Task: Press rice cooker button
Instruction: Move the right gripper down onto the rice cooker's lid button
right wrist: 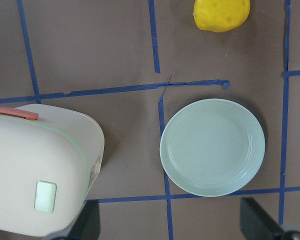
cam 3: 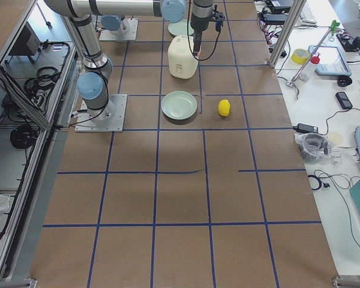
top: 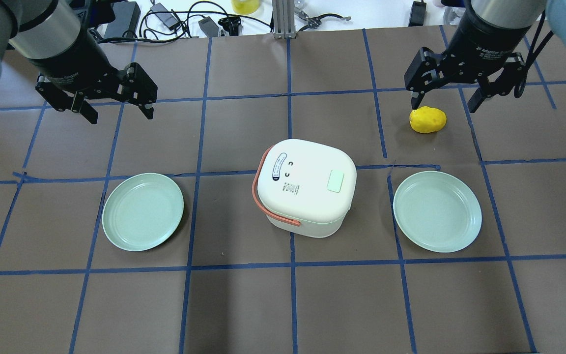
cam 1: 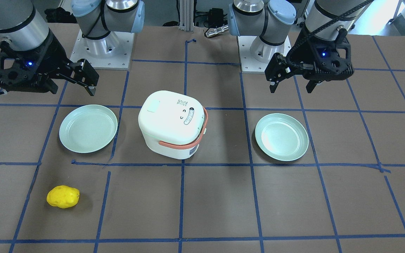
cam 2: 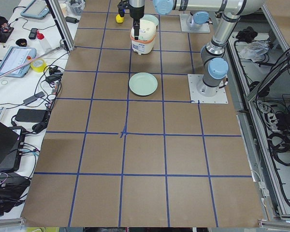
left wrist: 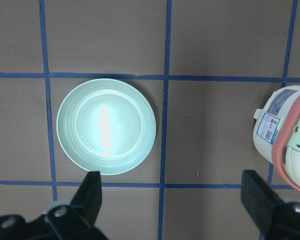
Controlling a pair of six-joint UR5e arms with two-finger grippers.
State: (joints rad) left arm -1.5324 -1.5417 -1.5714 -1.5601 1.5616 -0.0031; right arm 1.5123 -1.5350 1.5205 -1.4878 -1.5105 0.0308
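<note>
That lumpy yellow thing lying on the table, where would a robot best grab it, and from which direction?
Probably across its middle, from straight above. The yellow thing lies flat, longer from side to side in the overhead view, so the grip should close on its narrower front and back. Nothing touches it, so a descent is unobstructed. The open right gripper is nearest.

The button sits bare atop the rice cooker; the left tool and right tool hover spread, well away.
</note>
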